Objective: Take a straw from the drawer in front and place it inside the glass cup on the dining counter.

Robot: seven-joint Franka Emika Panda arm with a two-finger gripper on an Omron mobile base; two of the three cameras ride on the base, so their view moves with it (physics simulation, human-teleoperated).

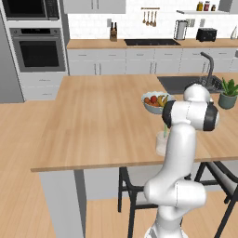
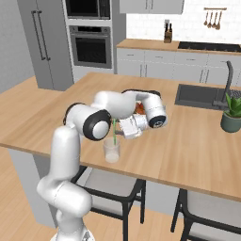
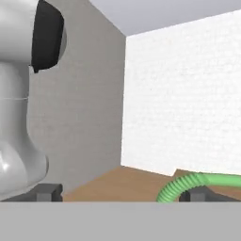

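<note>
The fingers point(image 2: 118, 133) are seen spread apart, with nothing pinched between them. In the right base view the hand is laid sideways over the wooden worktop point(image 2: 197, 146), the fingers pointing toward the near-left. The green straw point(image 2: 114, 132) is seen standing nearly upright just in front of the finger ends, its lower end inside the glass cup point(image 2: 112, 151), which stands on the worktop directly below the fingers. Whether the straw touches a finger cannot be told.

In the hand view two dark fingertips point(image 3: 47, 192) are seen at the bottom, set wide apart, and the straw's ribbed bent end point(image 3: 188, 184) is seen lying just above the right-hand fingertip, curving down between the two.

In the left base view the cup point(image 1: 161, 142) is partly hidden by the arm, and the fruit bowl point(image 1: 155, 103) is seen beyond it.
</note>
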